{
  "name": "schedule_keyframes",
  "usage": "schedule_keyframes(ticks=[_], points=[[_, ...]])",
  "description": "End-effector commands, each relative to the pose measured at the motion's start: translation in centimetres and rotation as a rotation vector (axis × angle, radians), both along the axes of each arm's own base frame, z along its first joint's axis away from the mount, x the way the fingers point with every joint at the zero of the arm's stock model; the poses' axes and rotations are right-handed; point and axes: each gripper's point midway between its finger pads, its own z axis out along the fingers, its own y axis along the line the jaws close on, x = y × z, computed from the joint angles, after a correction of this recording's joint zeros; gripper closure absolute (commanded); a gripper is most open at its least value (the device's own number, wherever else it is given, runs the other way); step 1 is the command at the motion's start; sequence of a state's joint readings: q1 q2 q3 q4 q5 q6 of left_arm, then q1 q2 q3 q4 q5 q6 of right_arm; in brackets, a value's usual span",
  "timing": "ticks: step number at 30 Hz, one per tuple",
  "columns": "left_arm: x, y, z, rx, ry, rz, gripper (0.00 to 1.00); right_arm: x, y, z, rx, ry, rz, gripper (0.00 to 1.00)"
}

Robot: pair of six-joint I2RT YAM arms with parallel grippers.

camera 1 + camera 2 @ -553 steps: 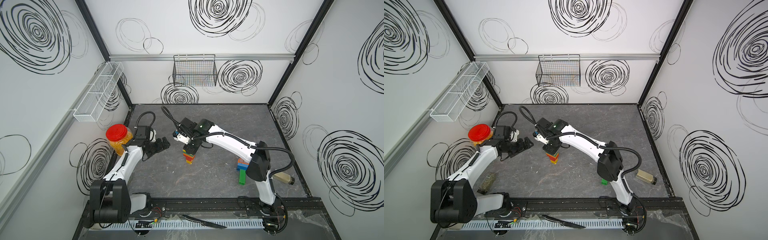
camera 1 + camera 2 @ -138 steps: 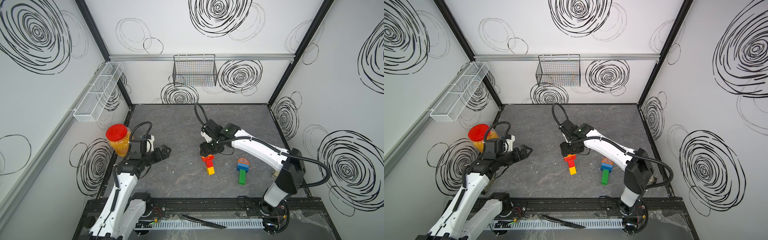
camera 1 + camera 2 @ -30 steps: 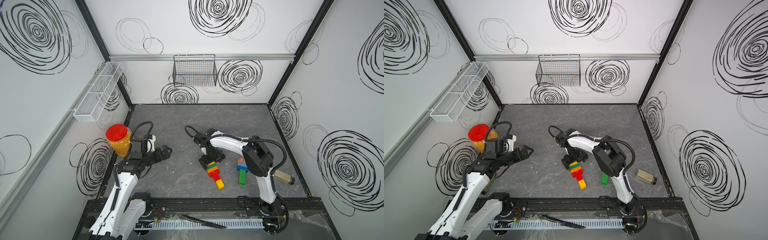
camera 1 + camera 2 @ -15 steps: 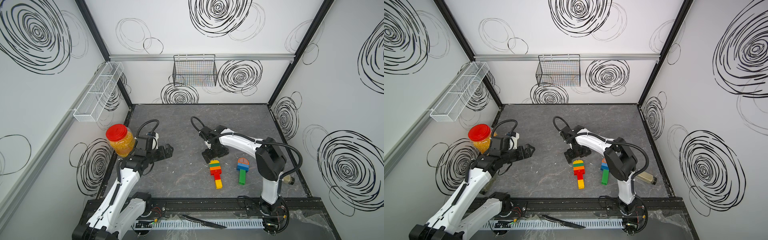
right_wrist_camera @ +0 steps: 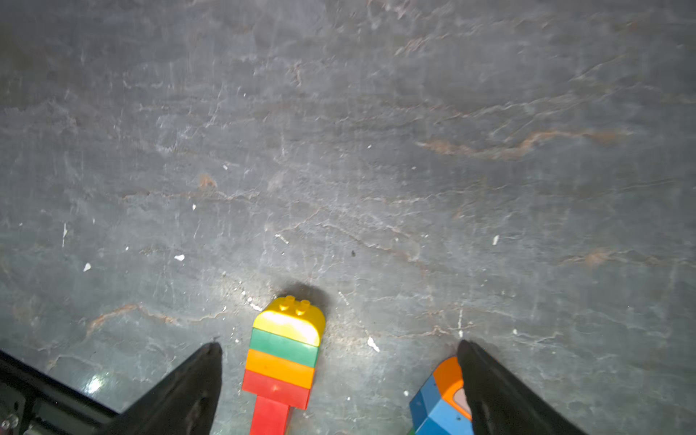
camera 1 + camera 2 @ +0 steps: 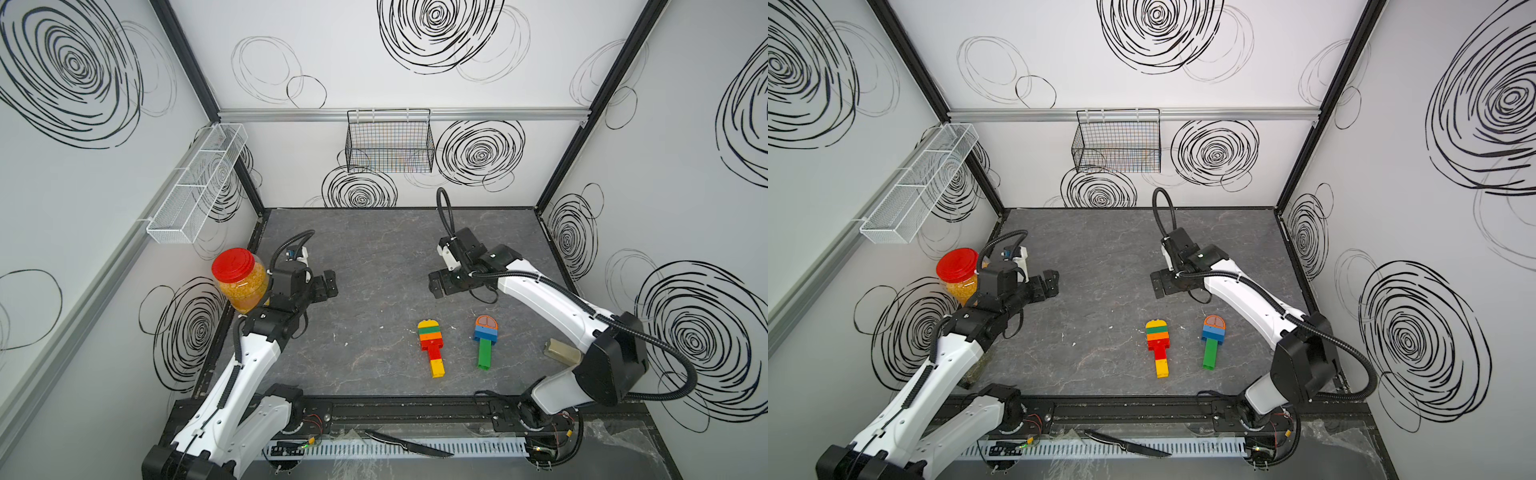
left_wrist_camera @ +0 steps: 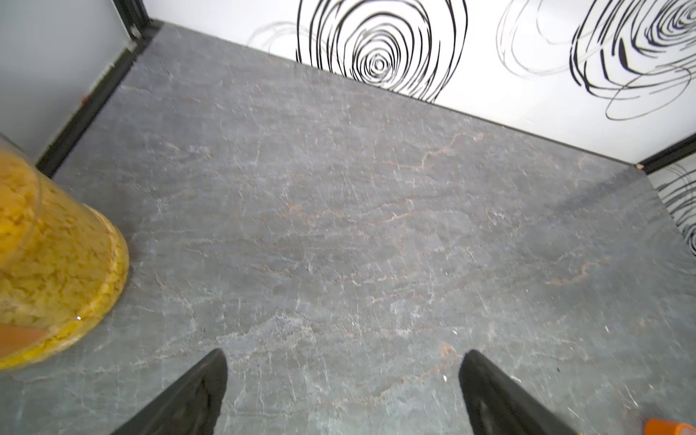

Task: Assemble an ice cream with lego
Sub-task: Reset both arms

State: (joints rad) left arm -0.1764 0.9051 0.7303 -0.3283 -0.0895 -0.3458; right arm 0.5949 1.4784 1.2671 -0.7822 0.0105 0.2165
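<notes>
Two lego assemblies lie flat near the table's front. One [image 6: 431,347] [image 6: 1158,347] has a yellow rounded top, green, orange and red layers, and a red and yellow stem. The other [image 6: 484,340] [image 6: 1212,340] has an orange rounded top, blue bricks and a green stem. My right gripper [image 6: 436,286] [image 6: 1158,286] hovers open and empty behind them. In the right wrist view its fingertips [image 5: 339,346] frame the striped stack [image 5: 284,354], with the blue and orange piece [image 5: 437,399] beside one finger. My left gripper [image 6: 330,284] [image 7: 342,361] is open over bare table at the left.
A red-lidded jar of yellow grains [image 6: 239,278] [image 7: 49,271] stands by the left arm. A black wire basket [image 6: 388,141] hangs on the back wall and a white mesh shelf [image 6: 199,183] on the left wall. A small tan object [image 6: 561,353] lies at the right, a knife [image 6: 407,442] by the front rail.
My right gripper has drawn back and up from the striped stack, which now lies straight on the table. The left arm has shifted slightly toward the back.
</notes>
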Motion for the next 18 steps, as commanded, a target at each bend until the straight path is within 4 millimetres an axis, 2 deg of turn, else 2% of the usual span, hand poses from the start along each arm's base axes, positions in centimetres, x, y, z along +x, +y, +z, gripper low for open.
schedule_keyframes(ticks=[1,9,14,18], points=[[1.6,1.2,1.3,0.089,-0.118,0.041,0.01,2.0,-2.1,1.6,0.014,-0.137,-0.030,0.00],[2.1,3.3,2.3,0.175,-0.274,0.102,0.01,3.9,-8.4,2.3,0.021,-0.334,-0.154,0.00],[2.5,4.5,1.5,0.202,-0.308,0.144,0.01,5.0,-12.0,2.7,0.042,-0.434,-0.242,0.00],[2.7,5.1,0.8,0.207,-0.339,0.169,0.01,5.5,-14.7,2.1,0.033,-0.517,-0.310,0.00]])
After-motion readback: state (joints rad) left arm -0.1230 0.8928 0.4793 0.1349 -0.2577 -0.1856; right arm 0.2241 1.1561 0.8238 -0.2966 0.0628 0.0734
